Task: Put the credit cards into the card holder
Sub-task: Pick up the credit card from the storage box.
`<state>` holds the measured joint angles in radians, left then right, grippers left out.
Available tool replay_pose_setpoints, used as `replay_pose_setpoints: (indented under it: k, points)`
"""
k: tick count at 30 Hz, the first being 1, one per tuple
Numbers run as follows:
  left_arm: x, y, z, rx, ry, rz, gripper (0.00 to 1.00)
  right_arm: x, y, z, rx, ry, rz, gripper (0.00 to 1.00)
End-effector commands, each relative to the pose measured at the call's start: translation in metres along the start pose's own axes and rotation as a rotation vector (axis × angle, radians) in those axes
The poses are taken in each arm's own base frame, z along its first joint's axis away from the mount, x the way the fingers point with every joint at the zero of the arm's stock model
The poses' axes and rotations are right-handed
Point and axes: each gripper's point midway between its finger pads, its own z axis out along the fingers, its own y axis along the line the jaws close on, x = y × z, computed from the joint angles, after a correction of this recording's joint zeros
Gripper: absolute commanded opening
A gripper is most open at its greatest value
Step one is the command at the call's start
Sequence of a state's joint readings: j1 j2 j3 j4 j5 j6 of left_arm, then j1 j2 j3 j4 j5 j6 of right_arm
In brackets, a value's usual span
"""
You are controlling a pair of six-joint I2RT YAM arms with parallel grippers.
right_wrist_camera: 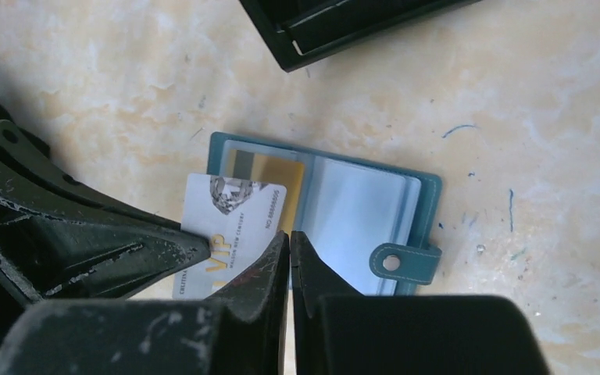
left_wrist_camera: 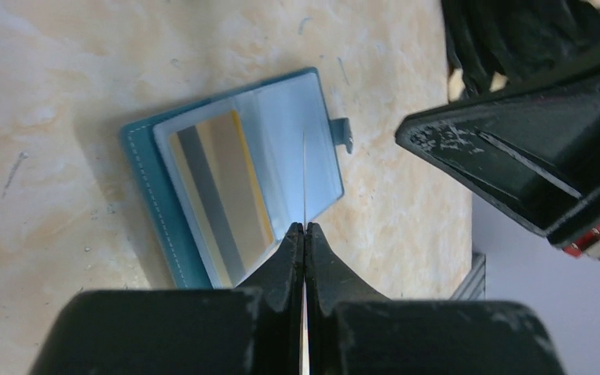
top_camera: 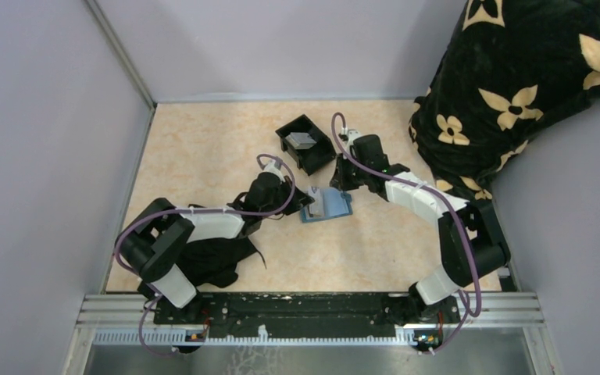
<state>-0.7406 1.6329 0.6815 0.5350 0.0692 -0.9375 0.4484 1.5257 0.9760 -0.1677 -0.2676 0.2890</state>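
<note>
Pinching hard, the left end effector (left_wrist_camera: 304,228) is clenched on the grey-silver card (right_wrist_camera: 230,211), and that card hangs right over the open card holder (right_wrist_camera: 359,211), which lies flat on the worktop (right_wrist_camera: 516,94) just in front of the black tray (right_wrist_camera: 359,27). The tan-yellow card (left_wrist_camera: 242,183) is already tucked behind a clear sleeve on one page. The right end effector (right_wrist_camera: 290,238) has its jaws drawn almost together, just a sliver between them and nothing visible in that sliver. It hovers by the holder's far edge, not far from the snap tab (right_wrist_camera: 402,262).

Now the danger. The holder is loose on the worktop, so a push along the card could simply skid the whole wallet instead of seating the card. The sleeve mouths are thin and clear. A corner that misses one would ride over the plastic, or buckle it. And the two end effectors are very close together here, so a small sideways move could knock the card askew in its pinch.

In the left wrist view the held card is only a hairline, edge-on, though the tan-yellow card's stripe and the stitched teal border show beautifully. In the right wrist view the silver card's printed face overlaps the page with the tan-yellow card, with part of it off the holder's edge. Whether its edge has entered a sleeve, I cannot tell. Only the top view shows a grey flat thing lying inside the tray.
</note>
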Motion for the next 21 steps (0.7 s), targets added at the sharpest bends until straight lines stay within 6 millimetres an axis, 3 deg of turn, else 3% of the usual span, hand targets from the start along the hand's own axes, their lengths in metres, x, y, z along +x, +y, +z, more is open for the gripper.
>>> replay_pose_setpoints:
  k: [1, 21]
  points:
    - [-0.008, 0.012, 0.010, -0.131, -0.086, -0.077, 0.00, -0.023, -0.006, -0.004, 0.043, -0.103, 0.017, 0.01]
    - [-0.004, 0.017, 0.030, -0.187, -0.123, -0.126, 0.00, 0.004, -0.011, 0.019, 0.044, -0.032, 0.039, 0.00]
